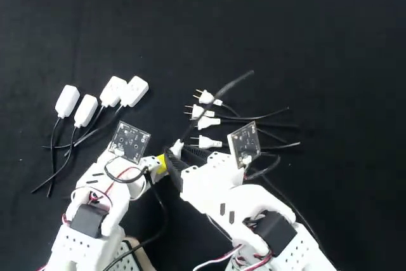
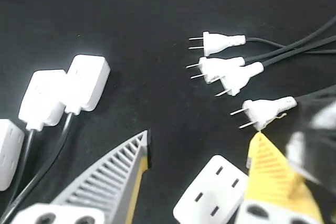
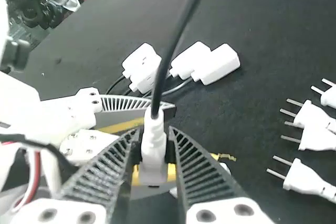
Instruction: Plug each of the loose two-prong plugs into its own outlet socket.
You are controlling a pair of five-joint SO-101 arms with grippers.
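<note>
My right tool point(image 3: 153, 132) is clenched on a white two-prong plug point(image 3: 152, 150). Its black cord point(image 3: 176, 30) rises away from the fingers, which hide the prongs. I judge that gripping the body keeps the plug stiff for pushing.

My left tool point(image 2: 202, 136) is released, fingers spread, with a white outlet socket point(image 2: 210, 198) lying between them beside the yellow finger, slots showing. It is probably there to grasp the socket.

The two tools meet near the front of the black bench point(image 1: 285, 36). Four loose plugs point(image 1: 208, 120) lie to one side and four spare sockets point(image 1: 85, 109) to the other.
</note>
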